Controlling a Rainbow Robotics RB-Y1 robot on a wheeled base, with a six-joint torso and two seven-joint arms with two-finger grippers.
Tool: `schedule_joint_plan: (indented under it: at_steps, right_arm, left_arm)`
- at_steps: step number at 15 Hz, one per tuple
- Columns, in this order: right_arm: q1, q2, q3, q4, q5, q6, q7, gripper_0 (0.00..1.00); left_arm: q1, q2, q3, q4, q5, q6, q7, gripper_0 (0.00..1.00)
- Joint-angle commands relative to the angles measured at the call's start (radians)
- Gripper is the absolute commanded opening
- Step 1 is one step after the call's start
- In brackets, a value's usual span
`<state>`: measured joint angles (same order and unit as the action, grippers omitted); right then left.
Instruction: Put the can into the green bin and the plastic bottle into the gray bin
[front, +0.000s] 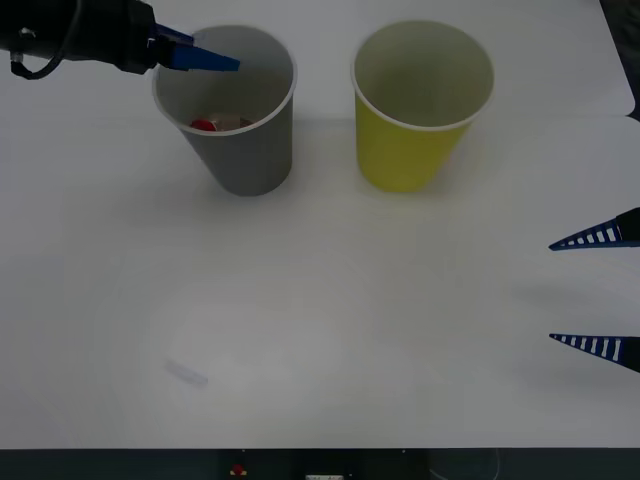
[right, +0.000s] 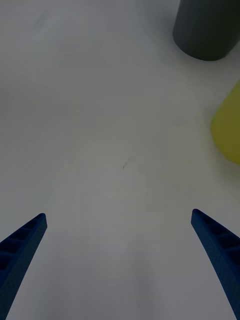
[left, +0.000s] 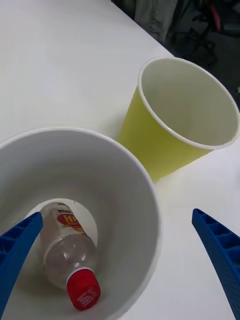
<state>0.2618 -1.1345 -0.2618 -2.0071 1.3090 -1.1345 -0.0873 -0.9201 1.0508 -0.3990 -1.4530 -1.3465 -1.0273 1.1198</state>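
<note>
Two bins stand on the bench (front: 320, 350). We find the plastic bottle (left: 67, 260) lying inside the gray bin (front: 250, 150): light, thin-walled, slippery; we judge its capped neck the firmest hold. Both jaws are open, empty.

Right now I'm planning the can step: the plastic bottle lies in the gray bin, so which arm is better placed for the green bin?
Right, probably. The right gripper hangs open over bare table nearer the yellow-green tapered bin; the left gripper is open over the dark gray tapered bin.
</note>
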Motion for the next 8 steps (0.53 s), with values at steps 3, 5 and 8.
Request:
schedule_joint_plan:
  at_steps: [3,5,8]
  right_arm:
    - [0.000,0.000,0.000,0.000,0.000,0.000,0.000,1.00]
    - [0.000,0.000,0.000,0.000,0.000,0.000,0.000,1.00]
    - [0.000,0.000,0.000,0.000,0.000,0.000,0.000,1.00]
  left_arm:
    - [0.282,0.011,0.230,-0.236,0.078,0.000,-0.037,1.00]
    - [0.397,0.014,0.298,-0.299,0.113,-0.002,-0.127,1.00]
    - [0.561,0.024,0.394,-0.394,0.147,-0.034,-0.227,1.00]
